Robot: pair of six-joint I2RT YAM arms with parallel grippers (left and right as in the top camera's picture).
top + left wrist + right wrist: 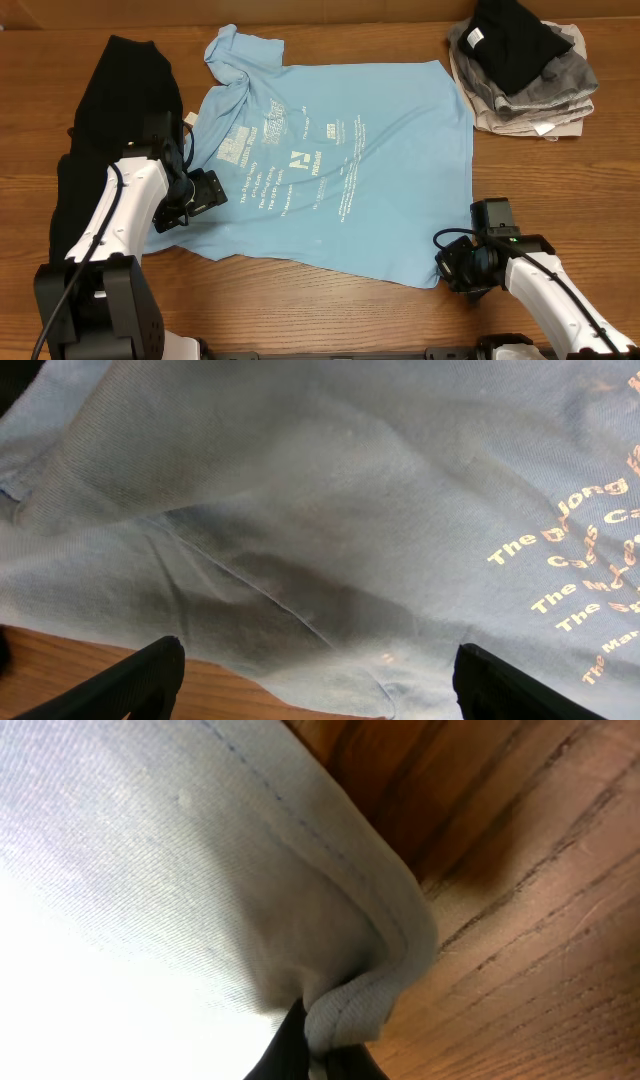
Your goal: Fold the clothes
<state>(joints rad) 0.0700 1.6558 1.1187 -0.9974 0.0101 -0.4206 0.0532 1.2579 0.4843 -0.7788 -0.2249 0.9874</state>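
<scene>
The shirt [340, 170] is lying spread out, print up, on the table [300, 300], and it is a little rumpled at its far left sleeve. The right gripper [450, 270] is pinching the shirt's near right corner. In its wrist view the hem [350, 1010] is bunching up right between the closed jaws. The left gripper [212, 190] is hanging over the shirt's left edge, its fingers [130, 685] standing wide apart with nothing between them and blue cloth and a strip of table below.

To my eye the first fold is only being set up, with one corner in hand and the other side not yet taken. The next move, I'd say, is calling for the left gripper to drop onto the shirt's left edge and close on it, so both sides can lift together and carry over. If the right pulls alone, the cloth is likely going to drag askew.

A black garment [110, 120] is lying left of the shirt, and a grey-and-black stack [520, 70] is sitting beyond its far right corner.
</scene>
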